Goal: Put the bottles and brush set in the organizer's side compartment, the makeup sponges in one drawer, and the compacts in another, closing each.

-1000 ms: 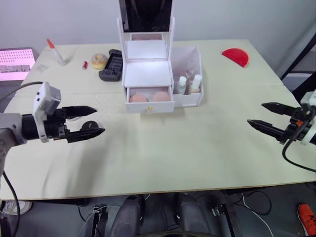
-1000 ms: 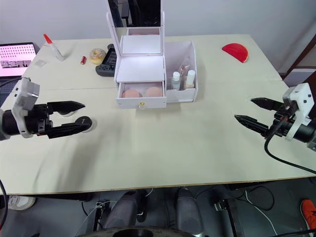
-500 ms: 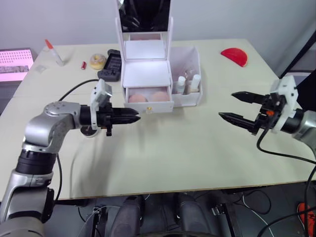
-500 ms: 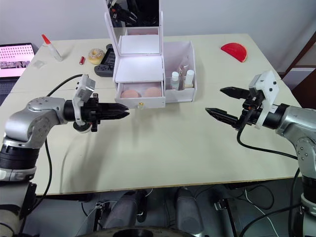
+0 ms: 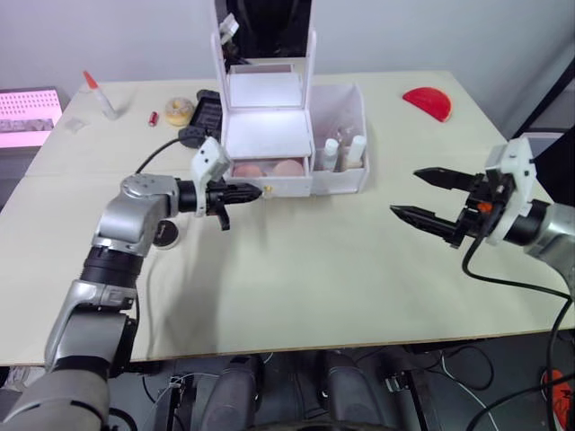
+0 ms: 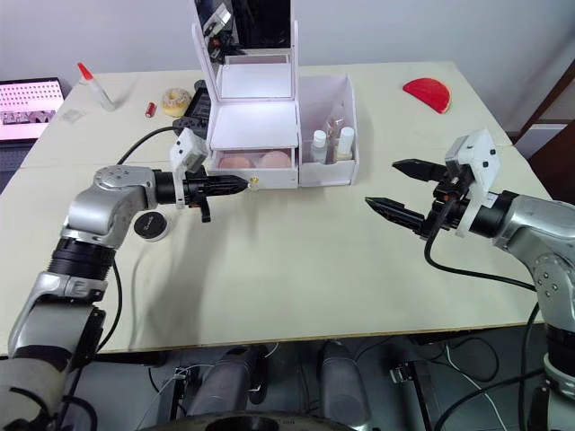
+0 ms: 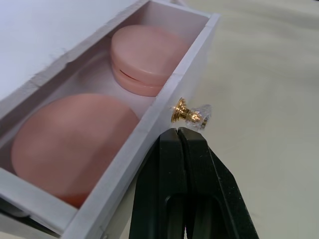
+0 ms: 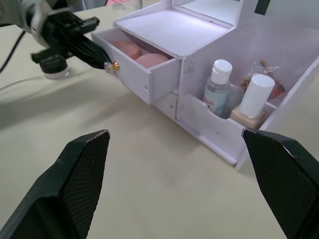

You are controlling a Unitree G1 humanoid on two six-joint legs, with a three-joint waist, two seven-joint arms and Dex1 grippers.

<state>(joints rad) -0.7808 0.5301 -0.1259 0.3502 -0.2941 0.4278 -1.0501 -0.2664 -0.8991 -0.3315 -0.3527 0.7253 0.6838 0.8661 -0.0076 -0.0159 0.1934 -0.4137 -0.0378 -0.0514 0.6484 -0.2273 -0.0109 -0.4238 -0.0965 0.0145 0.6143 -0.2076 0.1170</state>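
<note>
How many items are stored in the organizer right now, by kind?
Makeup sponges in the open drawer: 2
Bottles in the side compartment: 2
Brush set bag behind the bottles: 1
Total: 5

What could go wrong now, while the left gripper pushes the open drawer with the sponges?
The shut left gripper meets the drawer just beside its gold knob, off-centre, so it may slip off or jam the drawer skewed. The light organizer might slide back instead of closing. One compact lies under the left arm and could be knocked.
</note>
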